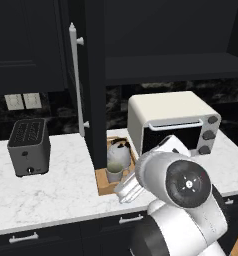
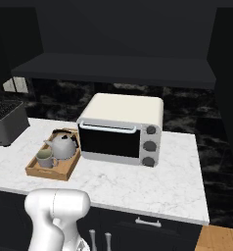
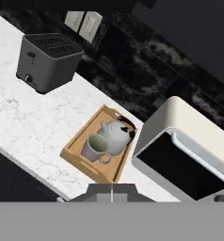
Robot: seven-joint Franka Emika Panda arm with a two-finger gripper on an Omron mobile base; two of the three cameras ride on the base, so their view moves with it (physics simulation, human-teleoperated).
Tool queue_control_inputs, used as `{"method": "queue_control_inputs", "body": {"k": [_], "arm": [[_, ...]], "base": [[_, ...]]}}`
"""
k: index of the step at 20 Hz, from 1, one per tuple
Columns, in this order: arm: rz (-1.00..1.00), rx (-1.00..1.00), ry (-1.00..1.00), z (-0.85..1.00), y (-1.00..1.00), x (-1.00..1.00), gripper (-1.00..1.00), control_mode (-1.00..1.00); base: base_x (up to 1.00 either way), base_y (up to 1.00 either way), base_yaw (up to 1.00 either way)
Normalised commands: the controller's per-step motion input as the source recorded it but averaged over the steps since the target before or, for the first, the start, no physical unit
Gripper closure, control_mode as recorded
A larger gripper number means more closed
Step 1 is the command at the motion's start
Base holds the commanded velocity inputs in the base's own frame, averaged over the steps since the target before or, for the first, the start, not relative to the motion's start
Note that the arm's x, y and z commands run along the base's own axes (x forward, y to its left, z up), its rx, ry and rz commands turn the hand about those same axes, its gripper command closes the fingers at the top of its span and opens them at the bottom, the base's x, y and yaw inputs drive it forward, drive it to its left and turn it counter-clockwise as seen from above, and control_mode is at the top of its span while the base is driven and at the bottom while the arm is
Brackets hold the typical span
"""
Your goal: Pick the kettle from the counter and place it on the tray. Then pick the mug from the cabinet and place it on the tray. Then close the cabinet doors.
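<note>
My gripper [image 2: 100, 238] is closed on nothing, fingers together, raised well above the counter [image 2: 152, 184] and held back in front of it; the kettle [image 2: 62, 145] and the mug [image 2: 45, 158] both sit in the tray [image 2: 62, 173], mug nearer, kettle just behind it, touching or almost so; so I judge the step in hand to be shutting the cabinet doors. The left door [image 1: 89, 75] stands swung out toward me, edge-on over the tray, its bar handle [image 1: 76, 80] on the left face; the right door I cannot make out. To do this well I should stay clear of the tray, come round to the door's outer face and push flat near the handle side, sweeping with the hinge arc rather than straight in; closed fingers serve as a blunt pusher; I must keep my elbow off the toaster oven [image 2: 121, 128].

The kettle is squat, rounded, silver-grey metal with a black arched handle; the mug pale glazed ceramic with a loop handle; the tray light wood with a raised rim; the counter veined white marble; the doors matte black panels; the toaster [image 1: 28, 146] boxy grey, left of the tray.
</note>
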Motion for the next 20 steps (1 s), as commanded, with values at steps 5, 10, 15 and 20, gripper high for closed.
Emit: {"method": "queue_control_inputs", "body": {"k": [5,10,15,20], "arm": [[-0.02,-0.17,-0.32,0.00,0.13,-0.60,1.00,-1.00],[-0.03,-0.15,-0.16,-0.08,0.24,-0.30,1.00,-1.00],[-0.05,-0.22,-0.03,-0.12,0.41,-0.11,1.00,-1.00],[-0.10,-0.26,-0.09,-0.01,0.61,-0.06,1.00,-1.00]], "base": [[0.00,0.00,0.00],[0.00,0.00,0.00],[0.00,0.00,0.00],[0.00,0.00,0.00]]}}
